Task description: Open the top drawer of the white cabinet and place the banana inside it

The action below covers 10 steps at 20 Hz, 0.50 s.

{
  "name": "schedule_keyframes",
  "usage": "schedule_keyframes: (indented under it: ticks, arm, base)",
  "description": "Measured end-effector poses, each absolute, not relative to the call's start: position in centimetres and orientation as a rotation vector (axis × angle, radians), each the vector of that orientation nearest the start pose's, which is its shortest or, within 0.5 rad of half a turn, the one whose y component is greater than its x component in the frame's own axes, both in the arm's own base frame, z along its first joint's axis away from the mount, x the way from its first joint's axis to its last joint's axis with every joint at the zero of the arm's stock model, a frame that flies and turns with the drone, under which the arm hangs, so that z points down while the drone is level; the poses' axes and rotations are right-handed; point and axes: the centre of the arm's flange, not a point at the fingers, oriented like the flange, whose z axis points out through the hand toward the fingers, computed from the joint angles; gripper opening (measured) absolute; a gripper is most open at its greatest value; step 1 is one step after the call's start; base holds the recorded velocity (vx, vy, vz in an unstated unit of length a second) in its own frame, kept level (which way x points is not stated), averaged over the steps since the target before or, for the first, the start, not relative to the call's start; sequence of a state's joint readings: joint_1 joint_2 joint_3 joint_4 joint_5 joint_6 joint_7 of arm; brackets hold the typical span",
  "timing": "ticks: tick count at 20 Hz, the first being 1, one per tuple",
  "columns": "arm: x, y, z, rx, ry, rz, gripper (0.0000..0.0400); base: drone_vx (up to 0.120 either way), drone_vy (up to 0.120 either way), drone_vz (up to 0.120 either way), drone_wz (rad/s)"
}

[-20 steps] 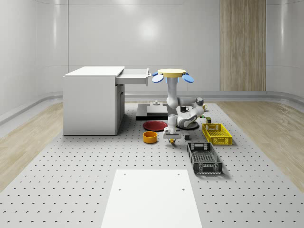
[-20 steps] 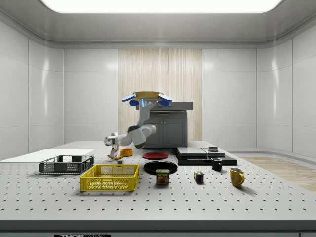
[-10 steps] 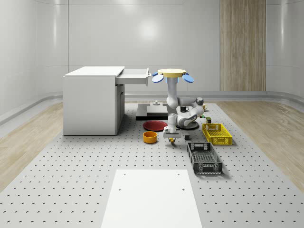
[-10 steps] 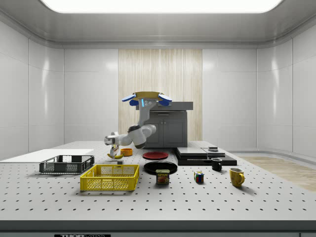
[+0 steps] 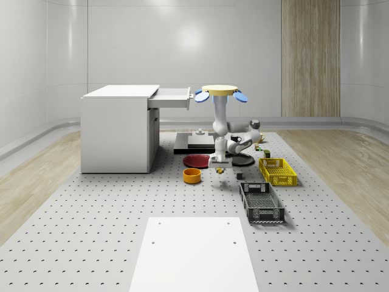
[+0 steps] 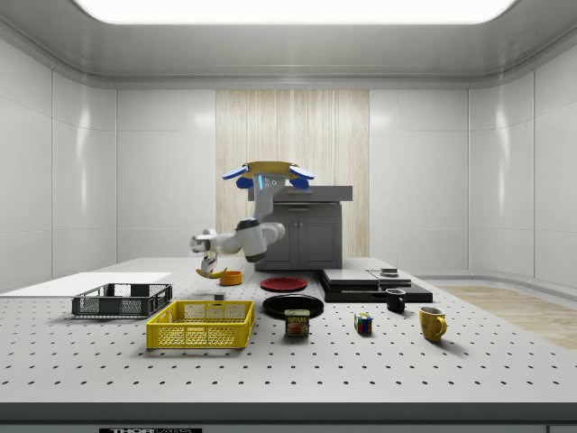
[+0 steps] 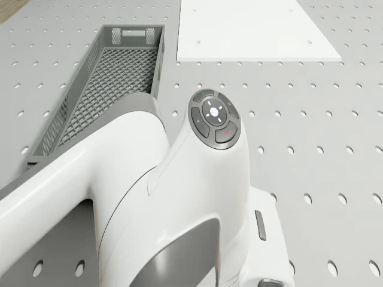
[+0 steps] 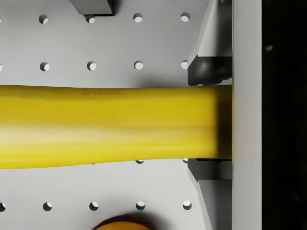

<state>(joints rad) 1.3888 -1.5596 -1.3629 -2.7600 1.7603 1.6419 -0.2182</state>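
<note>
Near the centre of the whole-scene view, our gripper [image 5: 219, 171] has its jaws clamped on the banana [image 5: 219, 171], and we hold it in the air above the tabletop [image 5: 109, 213], clear of the surface. In the wrist view the banana [image 8: 105, 125] crosses the frame as a yellow band between the fingers [image 8: 209, 69]. Just at the left of it in the whole-scene view stands the orange bowl [image 5: 192, 176], and behind it lies the red plate [image 5: 198, 160]. Our drone [image 5: 220, 92] hovers above these things, at the right of the white cabinet [image 5: 117, 129] in the upper left part of the frame.

The top drawer [image 5: 172, 98] is already pulled out, so we judge the first half as done. The banana is lifted; what is left is to carry it up and over to the drawer and to release it inside.

For writing, we can read the can [image 6: 297, 322] in the side view, at the lower middle, which carries the word "SPAM", and "THORLABS" on the table's front edge.
</note>
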Motion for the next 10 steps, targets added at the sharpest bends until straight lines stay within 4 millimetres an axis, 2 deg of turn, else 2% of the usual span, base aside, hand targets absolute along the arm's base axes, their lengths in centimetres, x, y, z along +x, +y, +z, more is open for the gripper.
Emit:
schedule_keyframes:
  ticks: [2, 4, 10]
  arm:
    - [33.86, 3.22, 49.86, -0.009, -0.001, 0.794, 0.0193]
    - [33.86, 3.22, 49.64, -0.009, -0.001, 0.792, 0.0193]
    - [33.87, 3.22, 49.35, -0.009, -0.001, 0.790, 0.0193]
  base:
    - [0.000, 0.000, 0.120, 0.000]
    - [-0.060, 0.020, 0.120, 0.000]
    - [0.000, 0.120, 0.120, 0.000]
